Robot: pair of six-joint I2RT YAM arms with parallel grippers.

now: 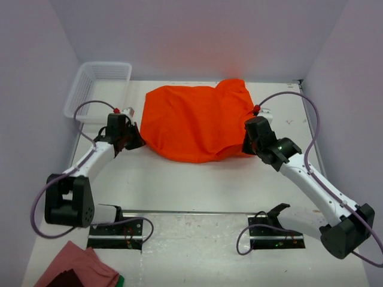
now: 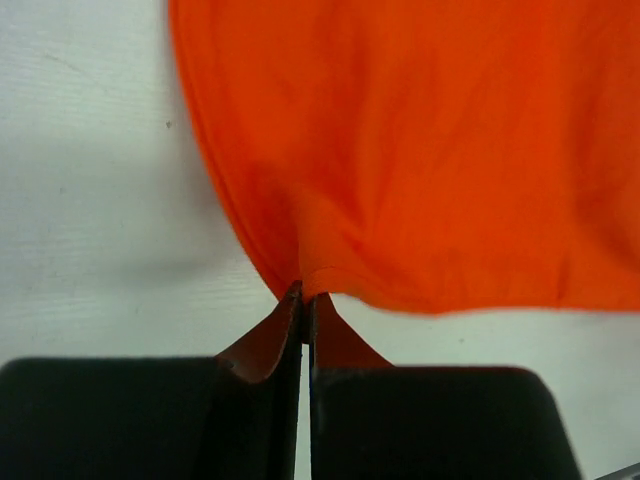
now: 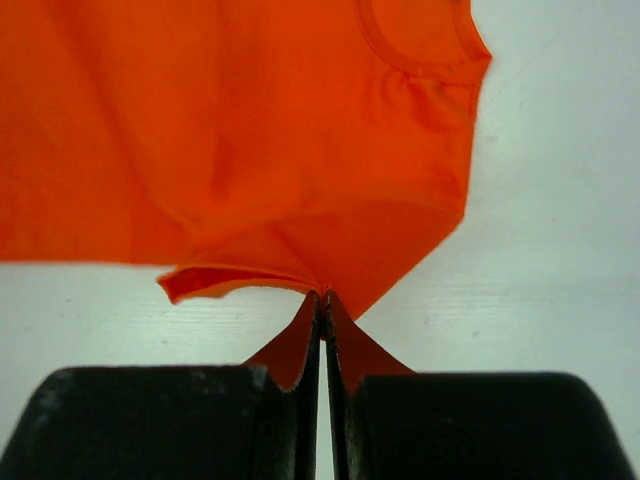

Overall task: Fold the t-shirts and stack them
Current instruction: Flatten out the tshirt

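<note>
**Top external: orange t-shirt (image 1: 194, 122) pinched at both near corners, spreading pull due**

From the left wrist view I see the left gripper (image 2: 303, 297) clamped tight on a peak of orange fabric at the shirt's near left corner. The right wrist view shows the same on the other side: the right gripper (image 3: 323, 297) is closed on the near right corner, with a doubled lip of cloth curling up just beside it.

The shirt lies on the table (image 1: 197, 185) toward its far edge, roughly midway between the left and right edges, with the white basket (image 1: 99, 86) at the far left corner and a dark red cloth (image 1: 78, 269) at the near left corner, well apart from it.

Its long axis runs left to right, parallel to the table's far edge. A hemmed opening (image 3: 400, 50) sits at the shirt's far right corner. I can't tell whether that is neck or sleeve, so I won't call which end is the top.

I judge this as the spreading before a fold, grips set and nothing carried over yet. Next I'd want both arms to rise together, keep the near edge taut between them, and draw it back toward the near side to lay the shirt flat. Thin fabric like this could sag or slip if one arm leads.
</note>
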